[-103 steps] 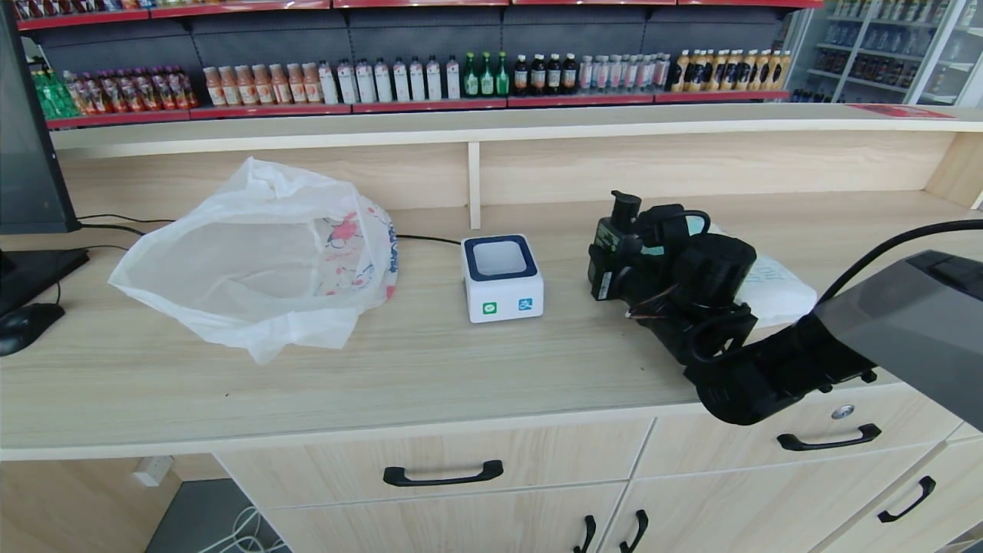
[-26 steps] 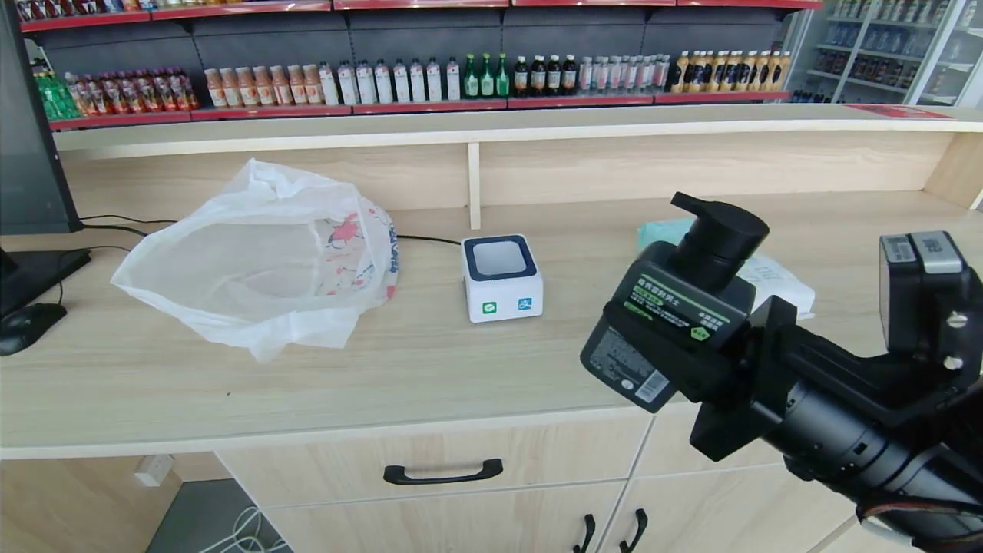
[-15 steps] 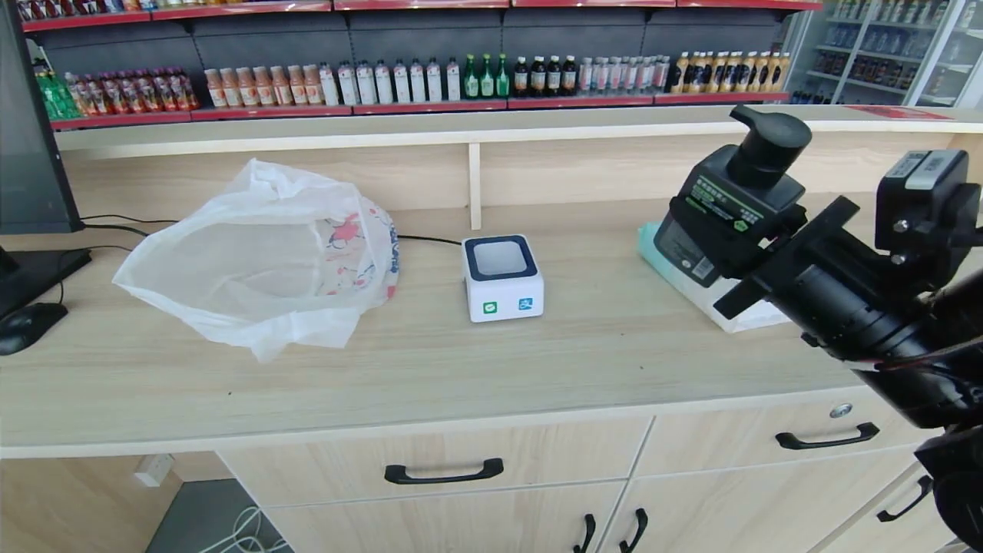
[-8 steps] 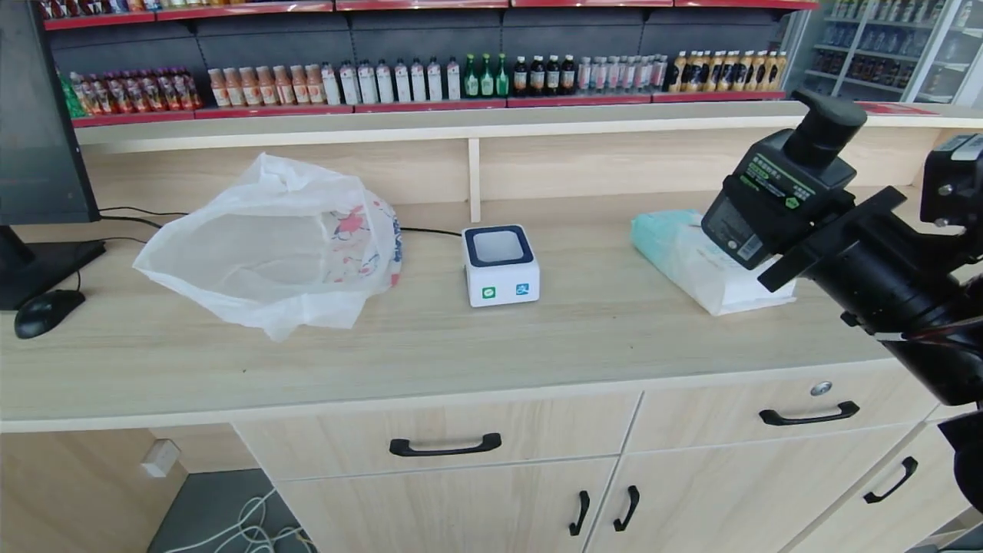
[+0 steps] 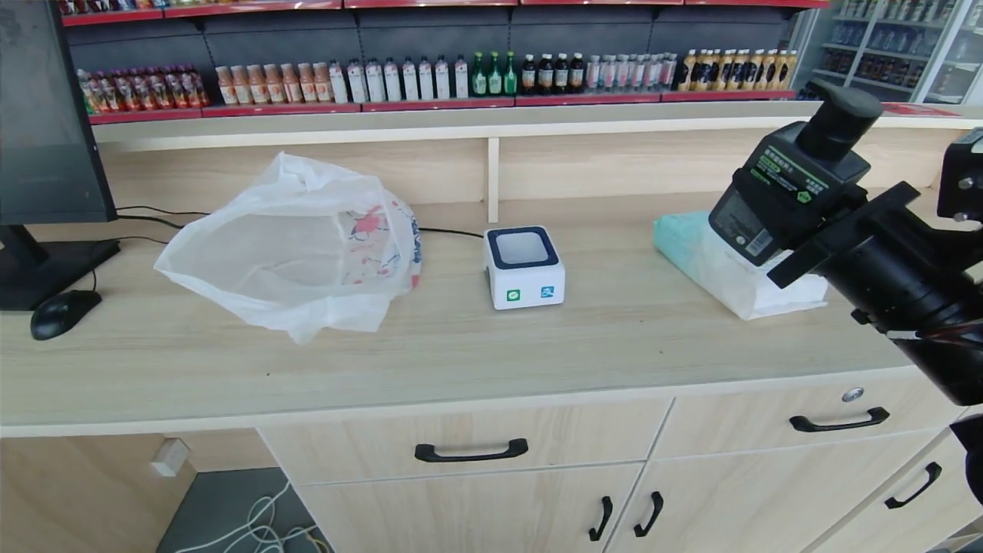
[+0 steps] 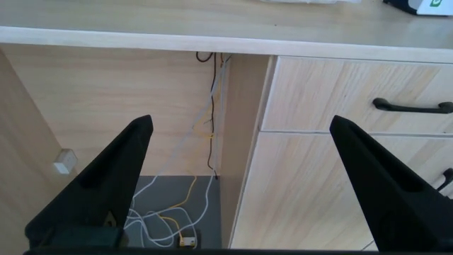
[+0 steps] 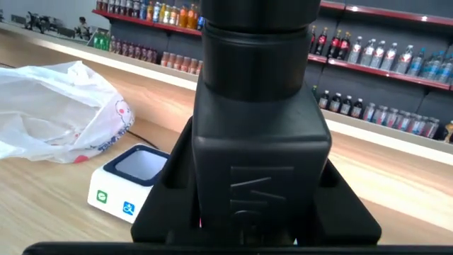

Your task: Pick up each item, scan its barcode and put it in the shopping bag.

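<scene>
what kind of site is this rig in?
Most likely a small shop's checkout: shelves of bottled drinks behind the wooden counter, a barcode scanner beside a plastic shopping bag on it, and a black pump bottle in the right gripper.

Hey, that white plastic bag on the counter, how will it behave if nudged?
The shopping bag looks thin and crumpled, so it would probably fold rather than hold shape. Lying loose on the counter, it likely slides easily.
</scene>
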Available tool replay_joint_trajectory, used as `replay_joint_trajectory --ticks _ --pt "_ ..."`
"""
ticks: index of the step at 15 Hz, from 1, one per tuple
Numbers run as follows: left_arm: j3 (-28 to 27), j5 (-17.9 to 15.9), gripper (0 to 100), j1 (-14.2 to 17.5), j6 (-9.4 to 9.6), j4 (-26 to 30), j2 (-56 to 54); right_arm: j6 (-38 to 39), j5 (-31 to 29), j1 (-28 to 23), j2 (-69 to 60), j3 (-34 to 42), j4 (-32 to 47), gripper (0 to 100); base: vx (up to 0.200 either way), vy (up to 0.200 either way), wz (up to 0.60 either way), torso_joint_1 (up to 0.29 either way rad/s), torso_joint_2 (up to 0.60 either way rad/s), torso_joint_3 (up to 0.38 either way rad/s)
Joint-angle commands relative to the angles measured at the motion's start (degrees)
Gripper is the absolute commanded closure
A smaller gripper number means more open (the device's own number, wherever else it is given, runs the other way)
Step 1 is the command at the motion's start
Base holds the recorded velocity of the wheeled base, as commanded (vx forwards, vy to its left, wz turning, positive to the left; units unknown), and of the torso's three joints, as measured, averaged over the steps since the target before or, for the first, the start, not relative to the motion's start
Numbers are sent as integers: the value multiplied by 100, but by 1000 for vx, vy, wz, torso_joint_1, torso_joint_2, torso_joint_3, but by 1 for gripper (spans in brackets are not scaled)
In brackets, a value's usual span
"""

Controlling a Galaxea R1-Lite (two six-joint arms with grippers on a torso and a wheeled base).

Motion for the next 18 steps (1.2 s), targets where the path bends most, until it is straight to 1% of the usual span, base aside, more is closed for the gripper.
replay_joint_trajectory --ticks 1,5,7,9,10,12,13,15,16,17,18 --pt "0 0 0 2 -4 -2 -2 -2 6 -43 -105 71 -20 100 0 200 0 2 7 2" --pt "0 0 0 2 -22 -2 -2 297 23 -78 -97 36 -20 100 0 200 0 1 4 5" --pt "0 0 0 2 4 -2 -2 332 23 -78 158 27 -20 100 0 200 0 -2 2 2" --pt "0 0 0 2 4 -2 -2 324 41 -78 325 -122 -20 100 0 0 0 0 0 0" --pt "0 0 0 2 4 -2 -2 306 146 -70 519 -439 -20 100 0 0 0 0 0 0" --pt "0 0 0 2 4 -2 -2 244 674 -96 923 -1063 -20 100 0 0 0 0 0 0" --pt "0 0 0 2 4 6 -2 113 1060 -237 1169 -1397 -20 100 0 0 0 0 0 0" --pt "0 0 0 2 4 -2 -2 -151 1843 -360 1547 -1862 -20 100 0 0 0 0 0 0" --pt "0 0 0 2 4 6 -2 -309 2010 -368 1661 -2082 -20 100 0 0 0 0 0 0" --pt "0 0 0 2 -4 -2 -2 -555 2045 -360 1784 -2372 -20 100 0 0 0 0 0 0" --pt "0 0 0 2 -4 -2 -2 -599 2045 -360 1811 -2416 -20 100 0 0 0 0 0 0"
